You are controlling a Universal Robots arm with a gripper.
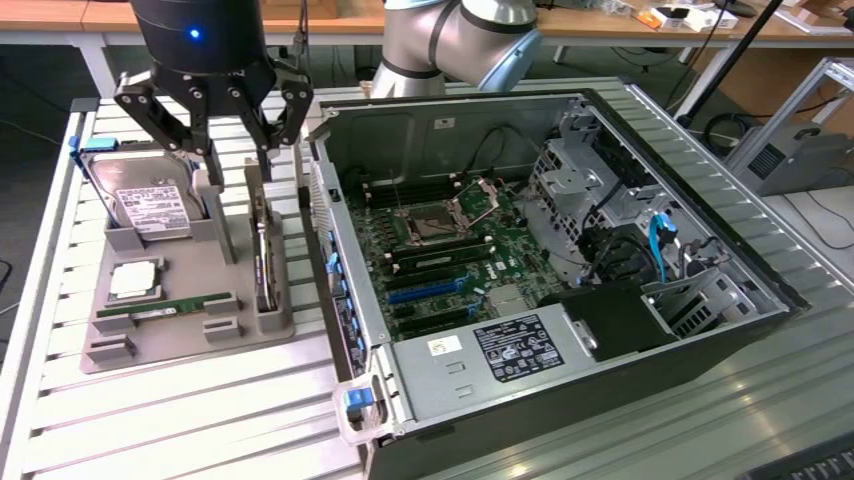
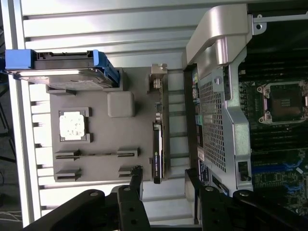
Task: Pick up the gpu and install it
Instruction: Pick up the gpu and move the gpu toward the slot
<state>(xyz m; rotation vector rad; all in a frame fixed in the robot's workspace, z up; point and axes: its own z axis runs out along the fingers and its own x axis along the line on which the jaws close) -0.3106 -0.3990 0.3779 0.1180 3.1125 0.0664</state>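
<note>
The gpu (image 1: 266, 250) stands on its long edge in a slot of the grey holder tray (image 1: 220, 285), beside the open computer case (image 1: 667, 330). In the wrist view the gpu (image 2: 159, 139) is seen edge on, a thin dark card with its silver bracket (image 2: 158, 77) at one end. My gripper (image 1: 235, 160) hangs open above the nearer half of the card, one finger on each side of its line and apart from it. In the wrist view the gripper (image 2: 164, 179) straddles the card's end, with nothing between its fingers.
The tray also holds a silver hard drive (image 1: 150, 205), a processor chip (image 1: 134, 282) and a green memory stick (image 1: 167, 305). Inside the case lies the motherboard (image 1: 454, 240) with blue card slots (image 1: 427, 290). The case wall rises close beside the gpu.
</note>
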